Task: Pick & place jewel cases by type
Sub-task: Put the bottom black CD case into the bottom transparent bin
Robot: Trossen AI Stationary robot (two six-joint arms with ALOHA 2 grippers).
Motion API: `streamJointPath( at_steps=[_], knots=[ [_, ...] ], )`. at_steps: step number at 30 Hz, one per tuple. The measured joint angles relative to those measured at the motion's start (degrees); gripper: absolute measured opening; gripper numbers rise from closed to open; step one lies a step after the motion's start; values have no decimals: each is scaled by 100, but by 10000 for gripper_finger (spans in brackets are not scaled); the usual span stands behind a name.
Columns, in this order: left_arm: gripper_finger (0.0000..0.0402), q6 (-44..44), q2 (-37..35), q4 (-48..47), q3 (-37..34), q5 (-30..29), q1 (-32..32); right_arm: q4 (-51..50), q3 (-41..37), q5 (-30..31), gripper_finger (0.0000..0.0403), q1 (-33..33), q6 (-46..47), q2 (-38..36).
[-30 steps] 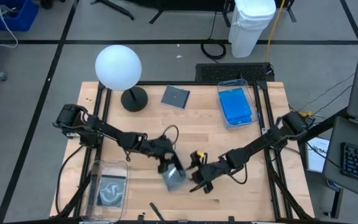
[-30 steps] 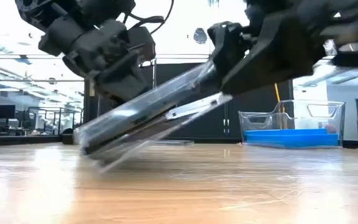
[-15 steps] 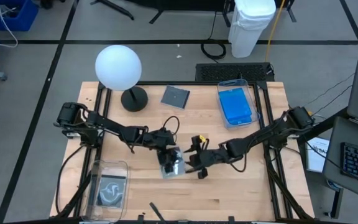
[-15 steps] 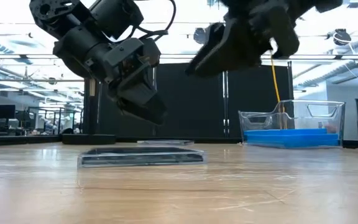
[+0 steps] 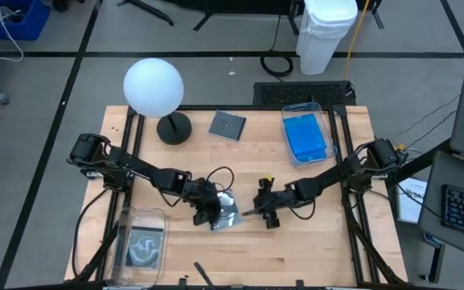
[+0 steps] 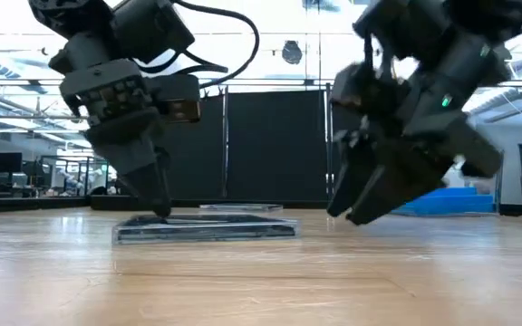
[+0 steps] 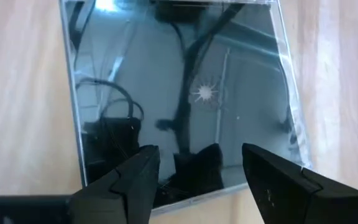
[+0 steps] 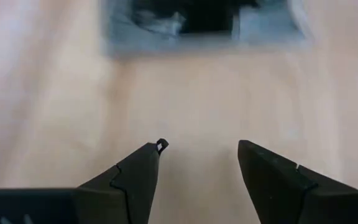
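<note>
A dark jewel case (image 5: pixel 227 211) lies flat on the wooden table near its middle, also seen in the low view (image 6: pixel 205 226) and the left wrist view (image 7: pixel 185 93). My left gripper (image 5: pixel 208 216) (image 7: pixel 197 162) stands open over the case's left edge, slanting down. My right gripper (image 5: pixel 262 213) (image 8: pixel 197 149) is open and low over bare wood just right of the case (image 8: pixel 204 25). A second dark case (image 5: pixel 227 125) lies flat at the far side. Blue cases (image 5: pixel 306 137) lie in a clear bin. My left gripper comes at the case from above, slanting down from the table's left. Its open fingertips (image 6: pixel 163 210) reach the case's top near the left edge (image 7: pixel 191 194). I cannot tell whether they touch it. The case lies flat on the table.
A white globe lamp (image 5: pixel 153 87) on a black base stands at the far left. A clear bin (image 5: pixel 141 244) with something dark inside sits at the near left. The clear bin (image 5: pixel 325 133) with the blue cases stands at the far right. Bare wood lies along the near edge.
The dark case was tilted up between both grippers a second ago and now lies flat on the table, a little farther from the near edge. Both grippers have come off it. My left gripper has tipped down onto its left edge. My right gripper has sunk beside it, to its right.
</note>
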Motion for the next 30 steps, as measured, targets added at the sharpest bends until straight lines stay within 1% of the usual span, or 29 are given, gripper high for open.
streamJointPath(
  at_steps=[2, 4, 7, 8, 9, 11, 13, 17, 19, 22, 23, 26, 30],
  knots=[
    [236, -134, 4, -65, 2, 116, -57, 80, -146, -3, 210, -135, 65, -12],
    [236, -139, -7, -255, 121, 353, -105, 265, -280, -41, 210, -239, 65, -13],
    [236, -157, -162, -905, 409, 550, -242, 727, -483, -324, 210, -410, 65, -17],
    [236, -161, -202, -1140, 522, 537, -292, 883, -539, -378, 210, -444, 63, -15],
    [236, -113, -293, -1219, 659, 388, -360, 1003, -572, -439, 210, -483, 53, -13],
    [236, -62, -574, -1251, 933, 157, -500, 1124, -586, -523, 210, -539, 24, 2],
    [236, -206, -713, -1365, 1076, 20, -611, 1265, -582, -598, 210, -573, -17, 37],
    [237, -766, -811, -2011, 1072, -354, -886, 1560, -578, -609, 210, -583, -191, 132],
    [237, -1038, -819, -2254, 1088, -427, -1024, 1612, -570, -617, 210, -581, -339, 209],
    [237, -1681, -661, -2875, 1024, -614, -1175, 1679, -485, -772, 210, -587, -499, 332],
    [237, -1893, -584, -2935, 1009, -651, -1219, 1677, -458, -816, 210, -604, -542, 382],
    [237, -2465, -450, -2911, 1050, -604, -1349, 1735, -331, -940, 210, -660, -695, 538],
    [237, -3031, -43, -2946, 1023, -175, -1420, 1713, -181, -945, 210, -702, -936, 592]
  ],
)
